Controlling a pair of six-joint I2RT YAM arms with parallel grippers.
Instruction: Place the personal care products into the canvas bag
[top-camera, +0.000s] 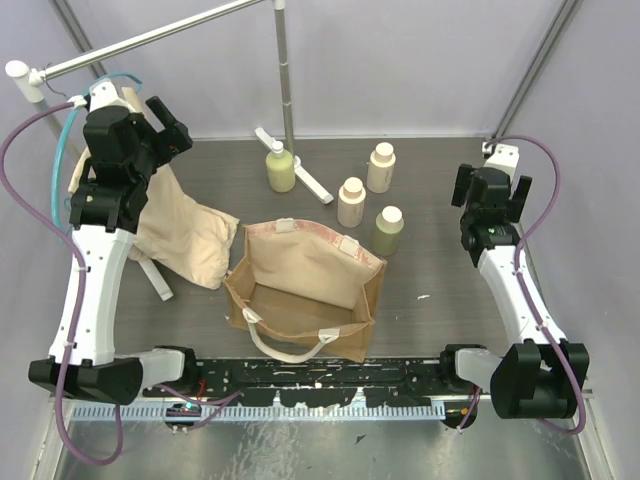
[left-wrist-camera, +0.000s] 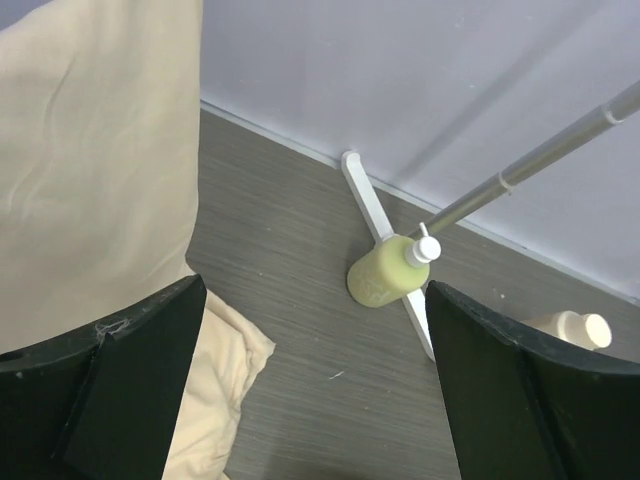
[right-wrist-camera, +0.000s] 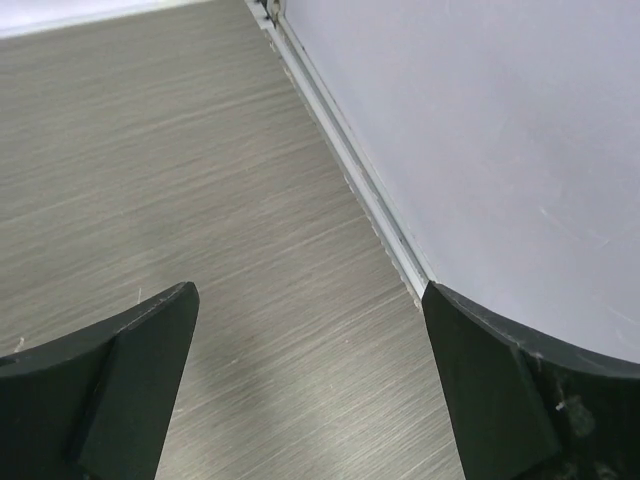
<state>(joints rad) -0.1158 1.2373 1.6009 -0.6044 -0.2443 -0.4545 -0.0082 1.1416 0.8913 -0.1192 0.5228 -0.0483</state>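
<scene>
Tan canvas bag (top-camera: 300, 262) stands open mid-surface in the top view. All four bottles are outside it, beyond its far rim: the pump bottle (top-camera: 281, 170) far left, two cream bottles (top-camera: 381, 168) (top-camera: 351, 203) and the olive-green bottle (top-camera: 388, 231) to the right. These three stand close, so a wide reach could topple a neighbour.

The left wrist view shows the left gripper (left-wrist-camera: 312, 290) spread wide and empty beside the cloth (left-wrist-camera: 90, 150). The pump bottle (left-wrist-camera: 385, 275) sits against the stand's foot (left-wrist-camera: 370, 205), which could block a finger.

In the right wrist view the right gripper (right-wrist-camera: 310, 290) is wide and empty, facing bare surface (right-wrist-camera: 150, 150) and wall (right-wrist-camera: 480, 120). With no bottle in sight, it would be reaching blind.
</scene>
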